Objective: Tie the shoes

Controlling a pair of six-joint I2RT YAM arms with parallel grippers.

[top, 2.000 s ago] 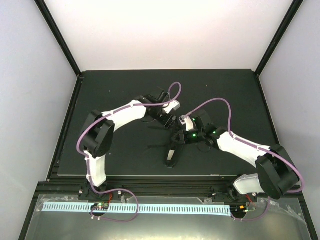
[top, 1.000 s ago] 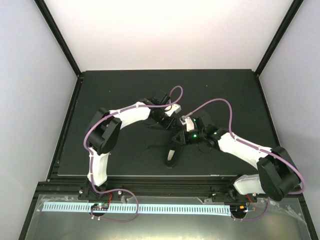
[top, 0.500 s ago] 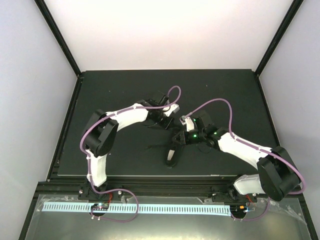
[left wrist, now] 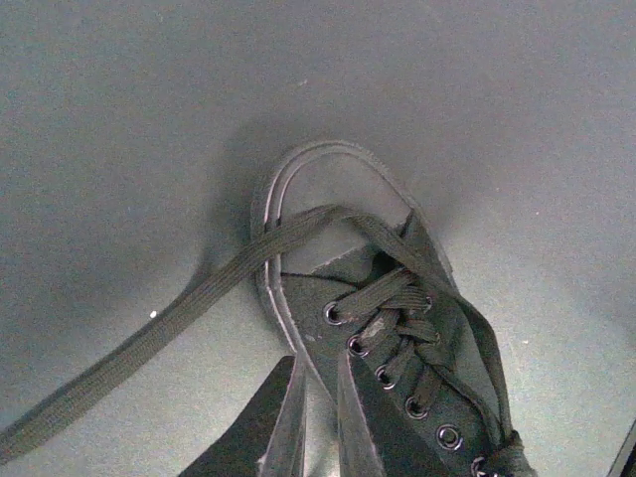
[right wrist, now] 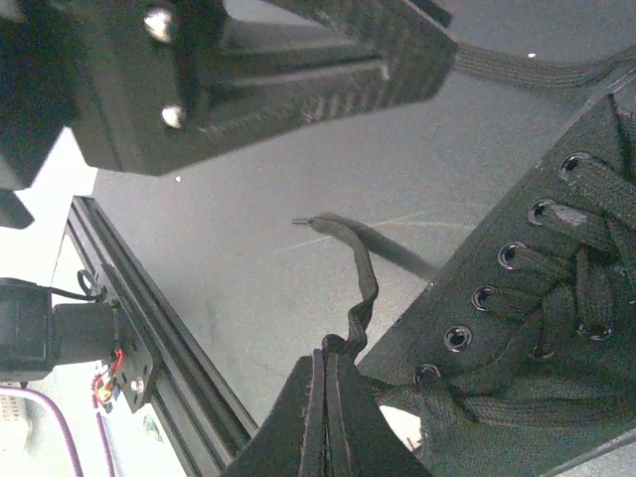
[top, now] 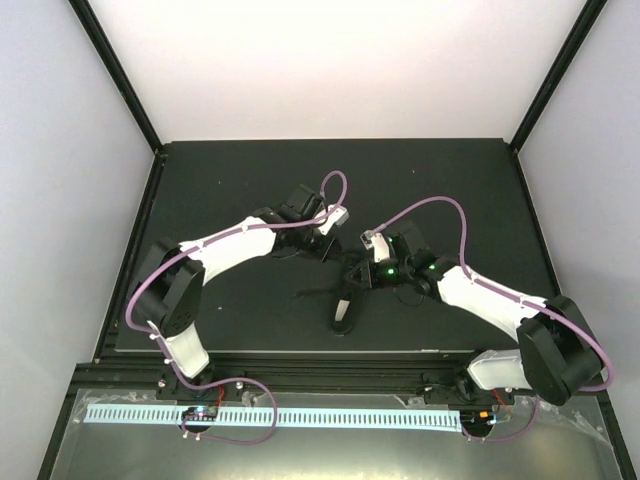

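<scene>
The small black shoe lies on the dark mat, toe toward the far edge. In the left wrist view its toe cap and laced eyelets fill the middle, and one loose lace trails across the toe to the lower left. My left gripper hovers over the shoe's side with its fingers slightly open, and nothing shows between them. My right gripper is shut on the other lace, which kinks upward to its free tip beside the shoe's ankle opening. From above, both grippers meet over the shoe.
The black mat covers the table, framed by black rails and white walls. The left gripper's body hangs close above the right gripper. Purple cables loop over both arms.
The left arm's elbow has swung out to the left and its wrist has shifted slightly back and left. The right arm and the shoe have not moved.
</scene>
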